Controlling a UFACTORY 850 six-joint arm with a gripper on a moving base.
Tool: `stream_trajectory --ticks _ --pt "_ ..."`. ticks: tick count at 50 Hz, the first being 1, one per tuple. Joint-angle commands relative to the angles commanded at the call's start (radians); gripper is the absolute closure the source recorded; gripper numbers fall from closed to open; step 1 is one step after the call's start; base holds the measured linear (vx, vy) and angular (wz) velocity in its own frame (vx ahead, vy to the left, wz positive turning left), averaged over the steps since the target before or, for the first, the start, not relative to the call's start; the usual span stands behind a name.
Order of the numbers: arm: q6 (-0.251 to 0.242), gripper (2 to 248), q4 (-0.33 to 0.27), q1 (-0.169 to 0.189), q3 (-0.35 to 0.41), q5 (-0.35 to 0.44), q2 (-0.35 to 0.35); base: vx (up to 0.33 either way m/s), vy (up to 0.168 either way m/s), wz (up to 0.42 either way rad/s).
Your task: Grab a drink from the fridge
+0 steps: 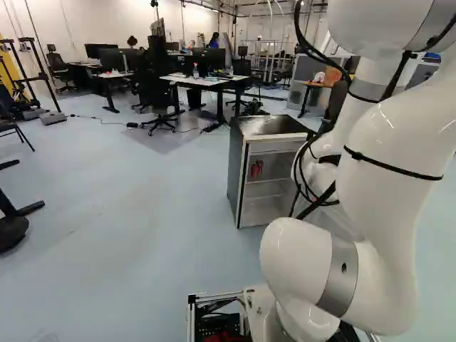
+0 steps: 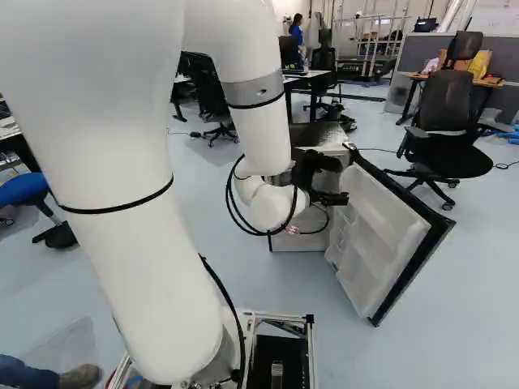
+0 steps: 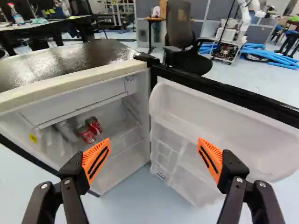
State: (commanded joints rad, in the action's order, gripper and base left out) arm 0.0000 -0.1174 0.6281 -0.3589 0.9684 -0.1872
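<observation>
Tool [image 2: 339, 180] wide open, holding nothing. Red cans [image 3: 95, 125] inside fridge [image 3: 74, 80], tool's 10 o'clock; open door [image 3: 219, 121], 2 o'clock.

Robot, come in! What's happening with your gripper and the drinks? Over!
Gripper open, nothing held. Two red cans inside fridge, not grabbed. Open door ahead of one finger, might block. Over.

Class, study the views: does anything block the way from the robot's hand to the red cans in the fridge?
Nothing visible stands between the open hand and the red cans. The fridge door stands open to one side, though the compartment above the cans may limit room.
</observation>
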Motion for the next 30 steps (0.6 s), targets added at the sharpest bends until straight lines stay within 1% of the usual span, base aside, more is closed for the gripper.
stream_trajectory --ticks 10,30 --pt "0.000 3 -0.103 -0.002 -0.014 -0.020 -0.029 0.000 0.000 0.000" --pt "0.000 3 -0.286 -0.013 -0.117 -0.020 -0.163 0.000 0.000 0.000"
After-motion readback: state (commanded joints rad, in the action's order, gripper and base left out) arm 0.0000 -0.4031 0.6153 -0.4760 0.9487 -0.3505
